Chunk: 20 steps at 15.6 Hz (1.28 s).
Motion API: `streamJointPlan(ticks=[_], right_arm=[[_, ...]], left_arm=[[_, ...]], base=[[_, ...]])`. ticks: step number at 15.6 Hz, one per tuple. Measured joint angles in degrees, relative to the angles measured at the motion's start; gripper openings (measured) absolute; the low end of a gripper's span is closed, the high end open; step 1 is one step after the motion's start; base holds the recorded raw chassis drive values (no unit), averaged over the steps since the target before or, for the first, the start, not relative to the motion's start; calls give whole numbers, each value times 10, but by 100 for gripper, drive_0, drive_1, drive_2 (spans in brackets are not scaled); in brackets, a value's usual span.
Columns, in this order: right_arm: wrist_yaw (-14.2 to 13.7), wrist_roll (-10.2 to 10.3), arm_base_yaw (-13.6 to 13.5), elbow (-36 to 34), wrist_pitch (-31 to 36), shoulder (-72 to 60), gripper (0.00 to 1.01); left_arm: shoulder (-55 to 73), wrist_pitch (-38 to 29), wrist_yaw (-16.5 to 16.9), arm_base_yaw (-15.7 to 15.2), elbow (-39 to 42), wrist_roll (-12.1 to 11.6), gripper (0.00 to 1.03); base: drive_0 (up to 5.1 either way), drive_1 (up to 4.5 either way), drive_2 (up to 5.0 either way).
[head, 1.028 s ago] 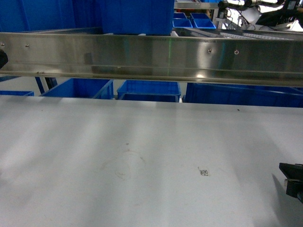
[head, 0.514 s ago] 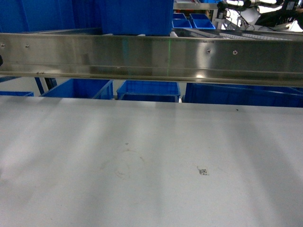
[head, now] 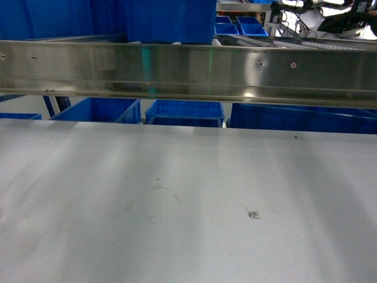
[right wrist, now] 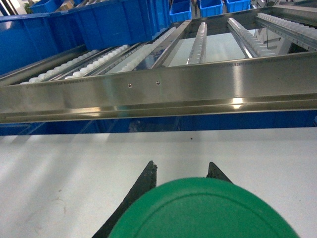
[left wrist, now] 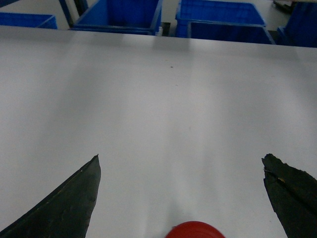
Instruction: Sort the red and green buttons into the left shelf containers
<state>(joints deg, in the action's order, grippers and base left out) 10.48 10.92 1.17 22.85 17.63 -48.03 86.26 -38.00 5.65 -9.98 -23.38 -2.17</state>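
The left gripper [left wrist: 181, 171] is seen spread wide above the white table [left wrist: 158, 99], its two dark fingers [left wrist: 74, 198] well apart, with a red button [left wrist: 194, 230] showing at the bottom edge between them; whether it is gripped cannot be told. A green button [right wrist: 203, 210] is seen close before the right gripper [right wrist: 181, 168]; its hold cannot be told. Blue crates [left wrist: 119, 12] stand beyond the table's far edge, below a steel rail [head: 188, 71].
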Motion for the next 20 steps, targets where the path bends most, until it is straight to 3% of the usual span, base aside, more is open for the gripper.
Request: streamJointPlan(ticks=[4, 7, 14, 20], right_arm=[[0, 0, 0, 0, 0, 0, 26], [0, 0, 0, 0, 0, 0, 26], [0, 0, 0, 0, 0, 0, 26], [0, 0, 0, 0, 0, 0, 25]], left_arm=[[5, 47, 11, 41, 27, 7, 98], [19, 13, -6, 50, 46, 7, 98], [94, -70, -13, 0, 37, -13, 98], [126, -95, -14, -10, 29, -30, 96]], base=[[0, 0, 0], [0, 0, 0], [0, 0, 0], [0, 0, 0]])
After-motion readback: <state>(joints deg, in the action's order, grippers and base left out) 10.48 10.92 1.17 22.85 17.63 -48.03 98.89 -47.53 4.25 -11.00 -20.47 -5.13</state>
